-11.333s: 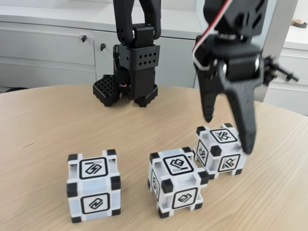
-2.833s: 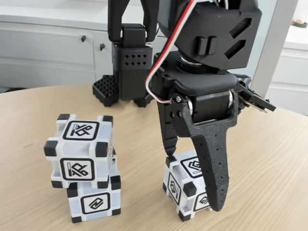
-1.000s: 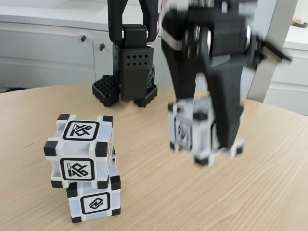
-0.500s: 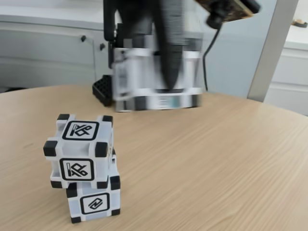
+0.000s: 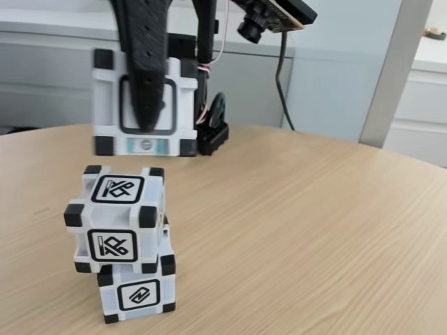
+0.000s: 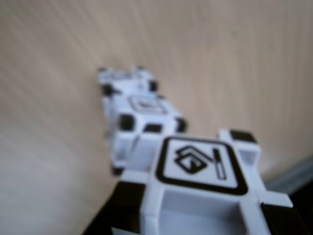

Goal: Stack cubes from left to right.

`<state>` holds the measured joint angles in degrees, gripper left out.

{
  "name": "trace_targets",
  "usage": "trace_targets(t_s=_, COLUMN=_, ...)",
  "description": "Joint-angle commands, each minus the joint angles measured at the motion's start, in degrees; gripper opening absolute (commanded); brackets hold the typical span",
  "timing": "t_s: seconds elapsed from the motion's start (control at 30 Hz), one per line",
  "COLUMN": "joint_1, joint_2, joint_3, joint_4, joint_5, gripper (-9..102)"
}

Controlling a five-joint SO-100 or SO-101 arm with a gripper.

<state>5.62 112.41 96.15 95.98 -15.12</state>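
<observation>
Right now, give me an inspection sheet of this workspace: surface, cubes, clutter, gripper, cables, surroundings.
Surface: round wooden table, bare.
Job's things: two-cube stack, upper cube offset on lower; third cube held in the air above it.
Clutter: nothing seen.
Grippers: gripper shut on third cube.
Cables: black camera cable hanging behind; white-red wire near the arm.
Surroundings: grey cabinets, arm base.

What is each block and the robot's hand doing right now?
Held cube: in the air, pinched between the fingers, above the stack and not touching it.
Top stacked cube: resting on the bottom cube, sitting a little off to the left.
Bottom cube: flat on the table.
Gripper: closed on the held cube.
</observation>
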Motion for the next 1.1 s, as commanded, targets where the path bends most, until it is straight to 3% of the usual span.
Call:
trace_targets(t_s=0.0, joint_1=0.44, joint_2=1.67, joint_3=-3.87, joint_4=2.64, joint_5=1.23, gripper=0)
trace_targets(t_s=1.07, joint_1=4.83, joint_2=-10.72, joint_3=-17.23, joint_4=5.71, joint_5=2.9, gripper=0)
